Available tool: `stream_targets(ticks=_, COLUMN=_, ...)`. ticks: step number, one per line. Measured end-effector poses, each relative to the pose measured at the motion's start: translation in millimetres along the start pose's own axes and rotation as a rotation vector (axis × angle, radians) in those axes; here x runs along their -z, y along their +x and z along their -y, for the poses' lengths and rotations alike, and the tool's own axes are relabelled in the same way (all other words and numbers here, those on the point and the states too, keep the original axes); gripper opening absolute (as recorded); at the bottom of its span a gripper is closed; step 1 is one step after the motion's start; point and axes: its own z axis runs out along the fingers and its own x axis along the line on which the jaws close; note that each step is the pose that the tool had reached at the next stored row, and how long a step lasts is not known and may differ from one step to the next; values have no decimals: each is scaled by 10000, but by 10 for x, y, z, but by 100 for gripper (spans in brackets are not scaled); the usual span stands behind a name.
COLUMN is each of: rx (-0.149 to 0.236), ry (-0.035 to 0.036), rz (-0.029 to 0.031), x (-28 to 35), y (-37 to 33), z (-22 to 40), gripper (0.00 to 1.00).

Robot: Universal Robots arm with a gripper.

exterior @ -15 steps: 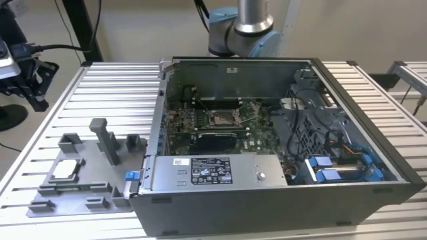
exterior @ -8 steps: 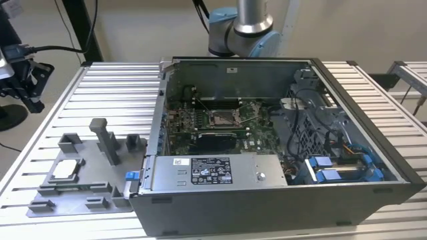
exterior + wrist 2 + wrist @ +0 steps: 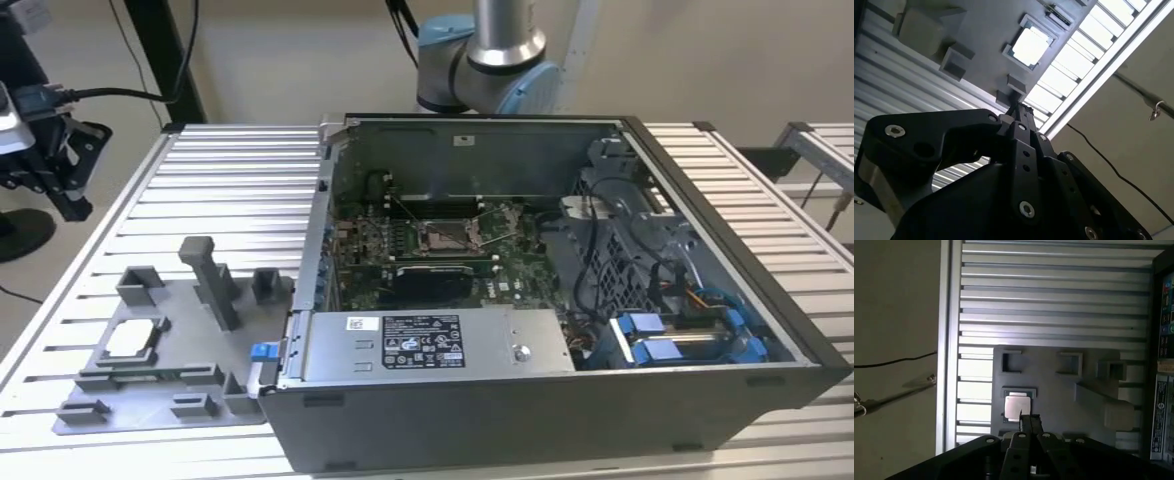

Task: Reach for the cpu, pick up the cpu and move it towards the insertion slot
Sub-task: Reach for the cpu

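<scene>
1. In the exterior view, the cpu lay flat in its nest on the grey fixture plate, at about 8 o'clock from the insertion slot.
2. In both wrist views, the gripper hung over that plate near the cpu, jaws together, gripping nothing.
3. The insertion slot sat inside the open computer case, well apart from the cpu.

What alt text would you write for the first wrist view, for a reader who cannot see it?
The cpu, a pale square chip, sits in a recess of a grey fixture plate on a slatted metal table. The dark end effector hangs above it, its tip overlapping the chip's edge.
</scene>
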Motion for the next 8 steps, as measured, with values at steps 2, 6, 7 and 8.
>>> stream_targets(ticks=2, rx=1, ry=1, rz=-2, x=0, y=0, z=0, gripper=0)
stream_targets(ticks=6, rx=0, ry=1, rz=-2, x=0, y=0, z=-1, gripper=0)
stream_targets(ticks=7, rx=0, ry=1, rz=-1, x=0, y=0, z=-1, gripper=0)
stream_targets(ticks=8, rx=0, ry=1, rz=-2, x=0, y=0, z=-1, gripper=0)
